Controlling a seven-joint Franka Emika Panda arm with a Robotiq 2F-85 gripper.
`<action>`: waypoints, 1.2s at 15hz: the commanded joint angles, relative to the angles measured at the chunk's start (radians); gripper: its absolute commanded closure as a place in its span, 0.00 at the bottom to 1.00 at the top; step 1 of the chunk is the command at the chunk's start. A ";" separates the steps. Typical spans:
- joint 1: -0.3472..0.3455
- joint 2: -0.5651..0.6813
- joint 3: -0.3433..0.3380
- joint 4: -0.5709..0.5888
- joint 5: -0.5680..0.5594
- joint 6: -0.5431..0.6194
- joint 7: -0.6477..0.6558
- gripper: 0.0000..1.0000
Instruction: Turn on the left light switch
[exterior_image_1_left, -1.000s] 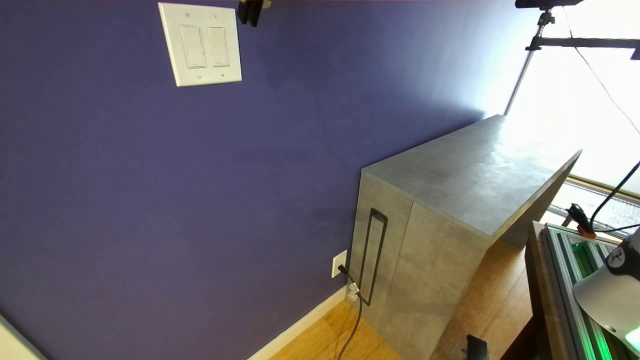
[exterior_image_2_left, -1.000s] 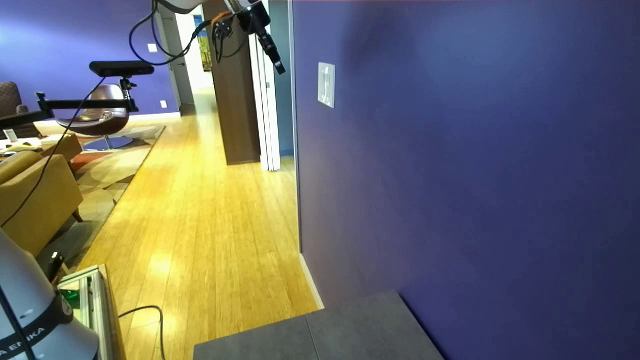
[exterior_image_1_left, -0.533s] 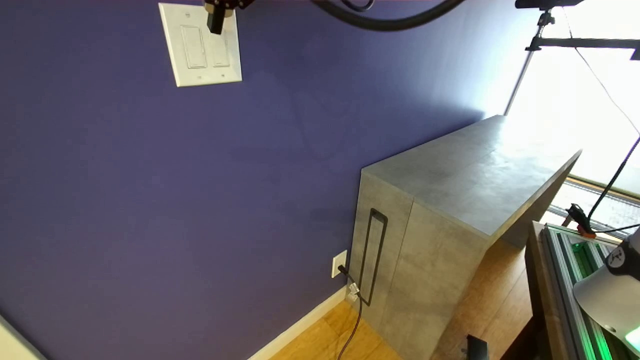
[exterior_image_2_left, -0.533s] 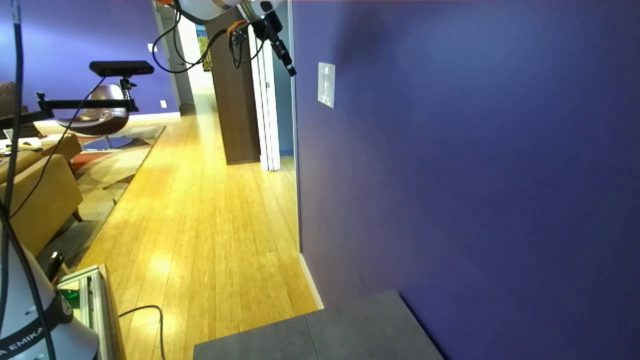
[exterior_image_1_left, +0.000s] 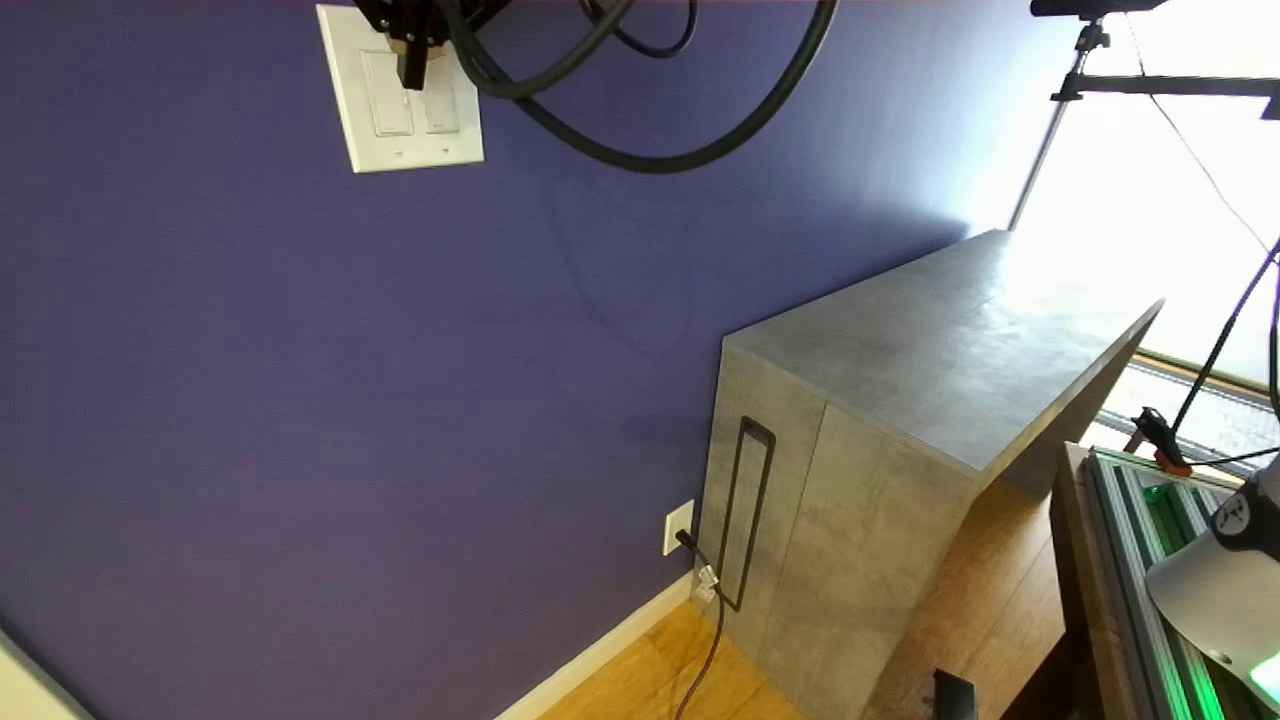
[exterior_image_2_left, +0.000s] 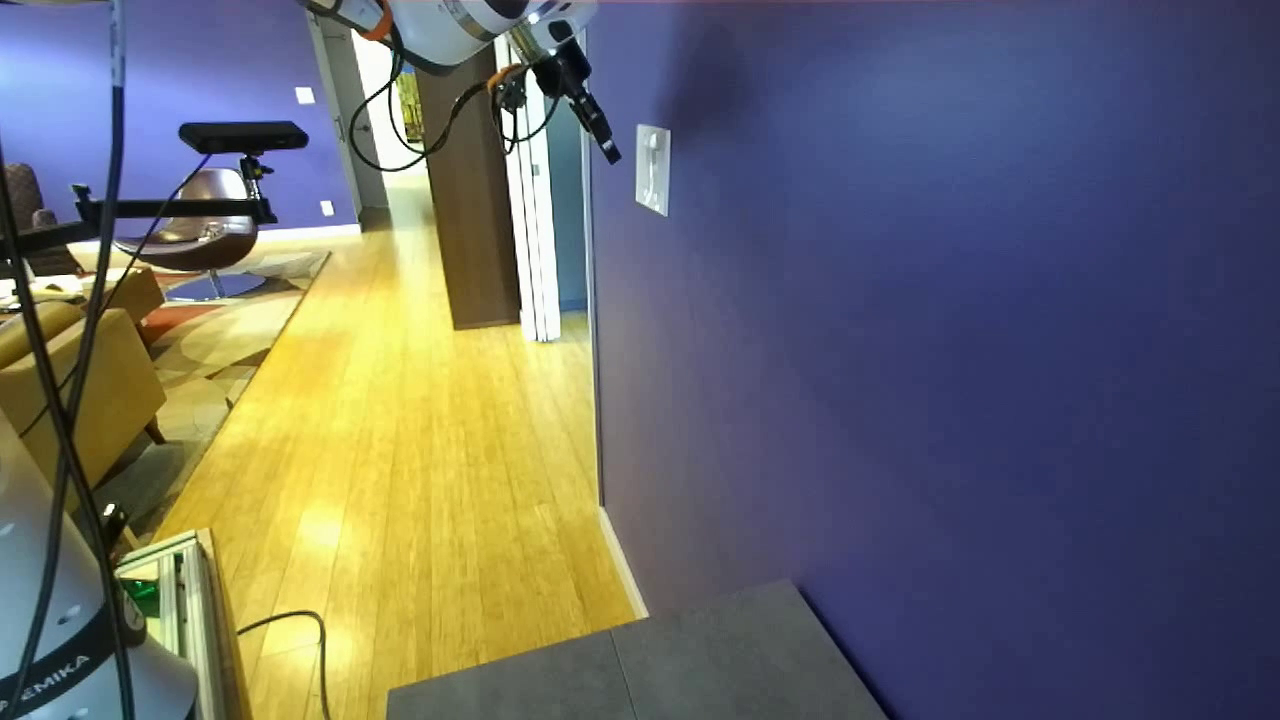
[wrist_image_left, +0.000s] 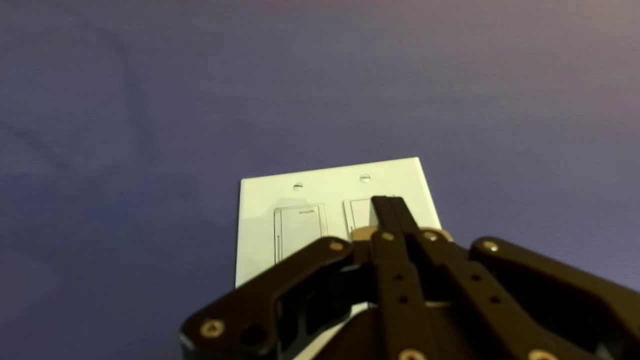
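Observation:
A white wall plate (exterior_image_1_left: 418, 158) holds two tall white paddles; it also shows in an exterior view (exterior_image_2_left: 653, 203). The left light switch (exterior_image_1_left: 392, 112) is partly covered at its upper right by my gripper (exterior_image_1_left: 411, 72). The wrist view stands upside down, so the left light switch (wrist_image_left: 360, 214) is on the right there, largely behind my fingers. The right paddle (wrist_image_left: 301, 227) shows beside it. My gripper (wrist_image_left: 387, 202) is shut and empty, fingertips together. In an exterior view my gripper (exterior_image_2_left: 611, 152) is tilted down, with a gap between its tip and the plate.
Black cables (exterior_image_1_left: 640, 160) hang in loops from the arm, right of the plate. A grey cabinet (exterior_image_1_left: 880, 360) stands against the purple wall (exterior_image_1_left: 350, 400) below. A socket plate (exterior_image_1_left: 678, 527) with a cable sits low. A wall edge (exterior_image_2_left: 592, 300) lies close to the switch plate.
My gripper has moved from beside the plate to in front of it, and a little down. It is closer to the wall, and the arm's cables have swung into view. It has closed.

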 joint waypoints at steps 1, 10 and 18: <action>0.045 0.053 -0.046 0.080 -0.038 -0.021 0.029 1.00; 0.086 0.129 -0.102 0.168 -0.057 -0.018 0.021 1.00; 0.119 0.139 -0.150 0.186 -0.124 -0.022 0.030 1.00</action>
